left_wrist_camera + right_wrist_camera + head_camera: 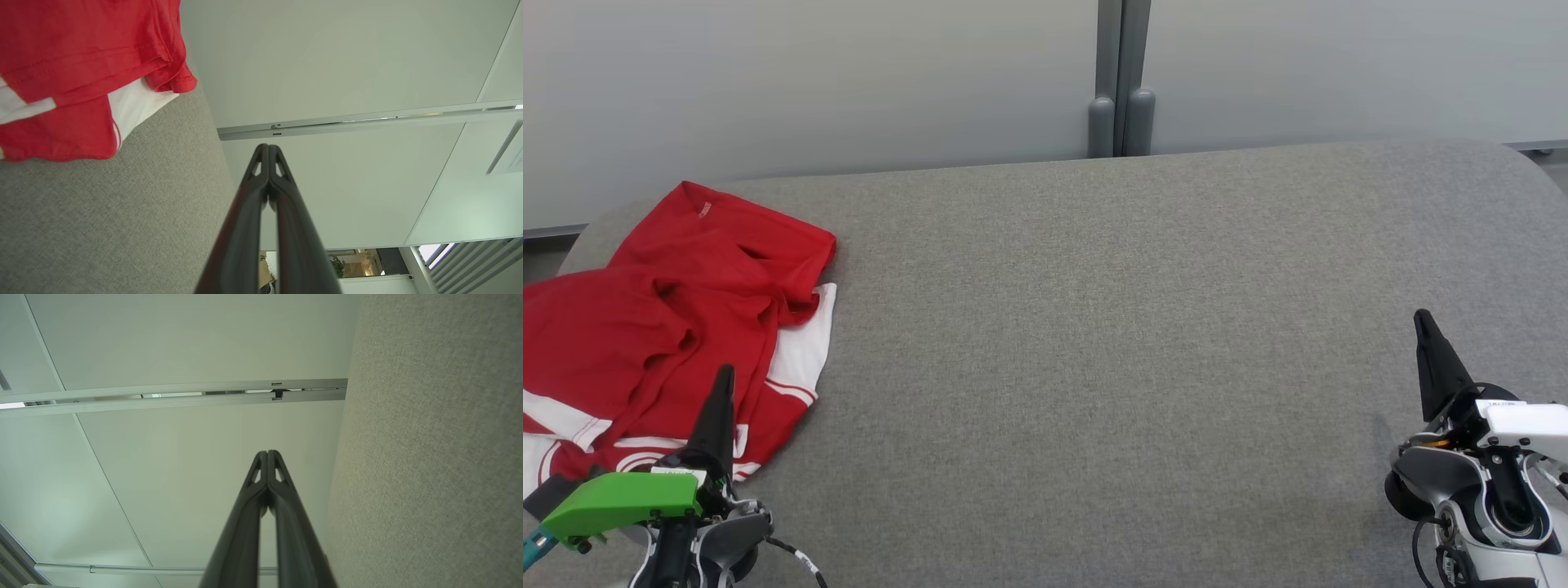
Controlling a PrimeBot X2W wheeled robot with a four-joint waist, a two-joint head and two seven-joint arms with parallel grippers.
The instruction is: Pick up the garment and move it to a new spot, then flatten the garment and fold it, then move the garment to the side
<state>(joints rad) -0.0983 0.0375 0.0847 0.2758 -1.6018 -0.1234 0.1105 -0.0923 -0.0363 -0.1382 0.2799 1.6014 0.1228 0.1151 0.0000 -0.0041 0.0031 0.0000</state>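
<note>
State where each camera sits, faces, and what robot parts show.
Head view: on the head, looking down on the grey table, red garment at left; left tool, right tool in the bottom corners.
Left wrist view: on the left wrist, along the shut left tool toward pale wall panels; garment upper left.
Right wrist view: on the right wrist, along the shut right tool toward the panels; table at right.
Shared: head and left wrist both show the garment.

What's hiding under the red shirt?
The red shirt lies crumpled on the grey table, which shows beside it. A white panel of the shirt peeks from beneath a red fold. Whatever lies below the cloth is covered.
</note>
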